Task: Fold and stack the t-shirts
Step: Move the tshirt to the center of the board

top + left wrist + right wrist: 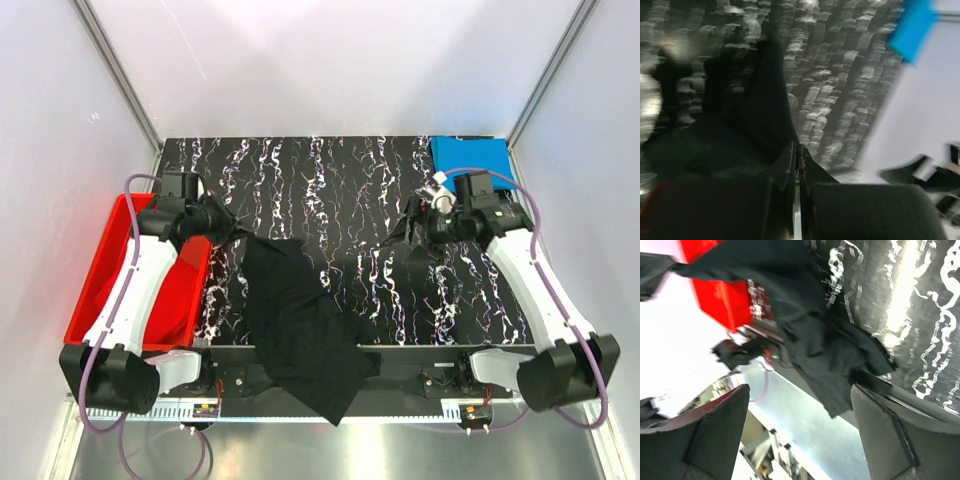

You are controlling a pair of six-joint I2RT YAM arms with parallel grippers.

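The black t-shirt [300,320] lies crumpled from the table's left middle down over the front edge. My left gripper [235,236] is shut on its upper corner; in the left wrist view the closed gripper [798,150] pinches the black t-shirt [752,105]. My right gripper [412,236] is open and empty above the table's right middle, apart from the shirt. In the right wrist view the open gripper [800,415] frames the black t-shirt [825,335]. The folded blue t-shirt [470,160] lies at the back right corner and shows in the left wrist view [912,25]. I cannot make out a red t-shirt.
A red plastic tub [112,240] stands at the table's left edge under my left arm and shows in the right wrist view [722,295]. White walls close in the table on three sides. The dark marbled tabletop [340,190] is bare at the middle and back.
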